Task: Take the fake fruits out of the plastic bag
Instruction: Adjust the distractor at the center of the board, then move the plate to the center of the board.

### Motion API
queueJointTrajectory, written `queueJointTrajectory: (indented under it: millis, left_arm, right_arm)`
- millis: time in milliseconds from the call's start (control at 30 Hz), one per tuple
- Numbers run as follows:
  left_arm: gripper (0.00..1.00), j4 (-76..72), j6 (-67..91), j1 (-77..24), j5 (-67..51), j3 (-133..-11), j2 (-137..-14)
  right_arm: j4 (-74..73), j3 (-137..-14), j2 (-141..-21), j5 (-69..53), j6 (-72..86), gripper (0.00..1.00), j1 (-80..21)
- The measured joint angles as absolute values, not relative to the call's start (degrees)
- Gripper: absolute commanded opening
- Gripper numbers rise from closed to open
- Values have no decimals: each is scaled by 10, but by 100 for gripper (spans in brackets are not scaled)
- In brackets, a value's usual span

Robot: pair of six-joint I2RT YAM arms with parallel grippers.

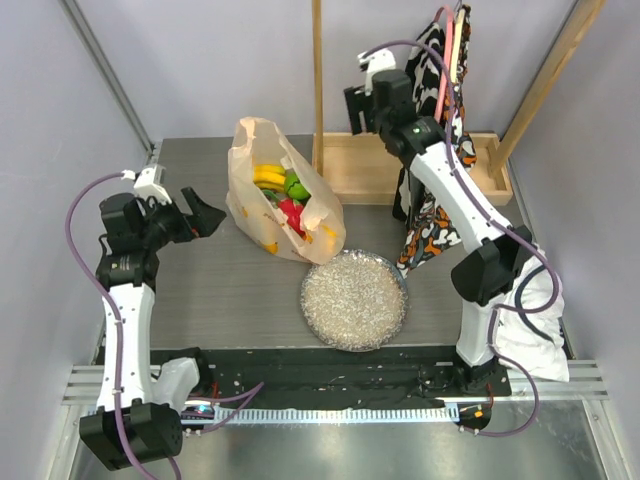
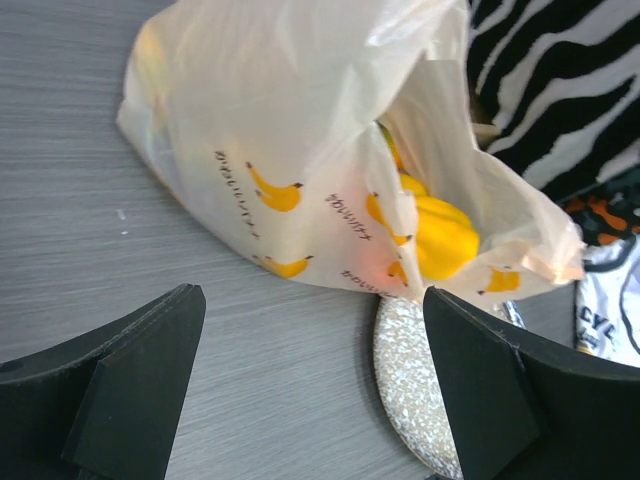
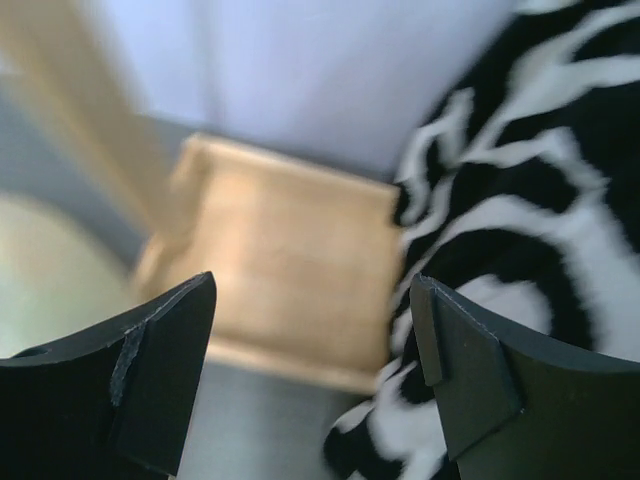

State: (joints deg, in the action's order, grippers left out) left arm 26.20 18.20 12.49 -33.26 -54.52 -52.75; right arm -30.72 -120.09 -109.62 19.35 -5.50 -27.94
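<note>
The beige plastic bag with small banana prints lies on the table left of centre, its mouth open toward the right. Inside it show yellow bananas, a green fruit and a red fruit. In the left wrist view the bag fills the upper middle, with a yellow fruit in its mouth. My left gripper is open and empty, just left of the bag. My right gripper is open and empty, raised at the back over the wooden tray.
A round speckled grey plate lies in front of the bag; its rim shows in the left wrist view. A wooden tray with upright posts stands at the back. Patterned black-and-white cloths hang at the right.
</note>
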Motion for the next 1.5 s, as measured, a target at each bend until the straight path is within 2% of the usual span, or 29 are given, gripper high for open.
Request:
queueJointTrajectory:
  millis: [267, 433, 633, 800, 1033, 1167, 1367, 1500]
  left_arm:
    - [96, 253, 190, 117, -385, -555, -539]
    - [96, 250, 190, 116, -386, -555, -540]
    - [95, 245, 192, 115, -386, -555, -545]
    - [96, 244, 192, 114, -375, -570, -547]
    - [96, 241, 176, 114, -374, -661, -550]
    - [95, 243, 166, 114, -371, -664, -546]
    - [95, 254, 166, 113, -363, -612, -528]
    - [94, 266, 175, 113, -356, -589, -518]
  right_arm:
    - [-269, -1227, -1175, 269, -69, 86, -127]
    - [-261, -1227, -1177, 290, -72, 85, -48]
    - [-253, -1216, -1170, 294, -72, 84, 2]
    - [-275, -1129, -1103, 199, -72, 88, -21]
    - [-335, -935, -932, 37, -73, 88, -171]
    - [-380, -843, -825, -82, -81, 86, -178]
    - [-434, -695, -713, -124, -141, 87, -167]
    - [-465, -598, -703, -105, -167, 83, -169]
